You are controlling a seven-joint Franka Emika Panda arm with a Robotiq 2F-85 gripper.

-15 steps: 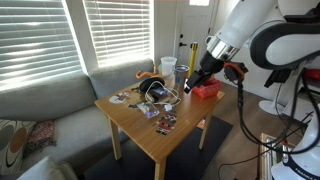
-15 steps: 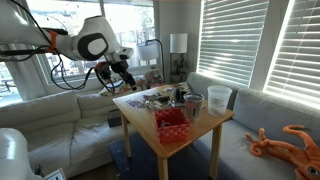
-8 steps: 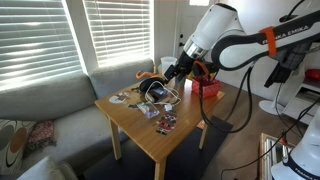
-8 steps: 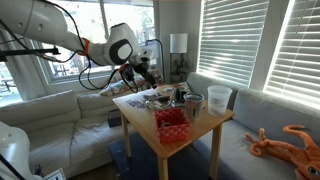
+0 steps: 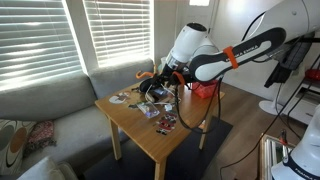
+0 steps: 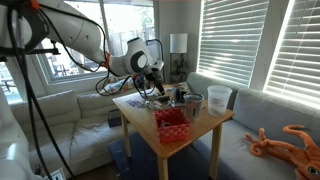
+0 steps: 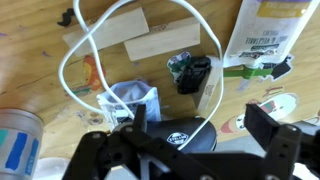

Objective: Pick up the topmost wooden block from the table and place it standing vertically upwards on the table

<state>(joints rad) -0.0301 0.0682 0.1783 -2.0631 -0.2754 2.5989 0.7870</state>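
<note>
Gripper (image 7: 198, 128) now over the table (image 5: 130, 121), white cable (image 7: 72, 48) across wooden blocks (image 7: 135, 35).

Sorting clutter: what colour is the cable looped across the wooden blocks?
White cable; wrist view shows it best.

I saw the gripper (image 6: 155, 87) hanging low over clutter at the table's (image 6: 140, 113) far edge. A red basket (image 6: 170, 121) sat by the near corner, and a white cup (image 6: 218, 97) by the right corner.

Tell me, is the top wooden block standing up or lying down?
Lying down. In the wrist view the wooden block lies flat on the table, under a white cable.
</note>
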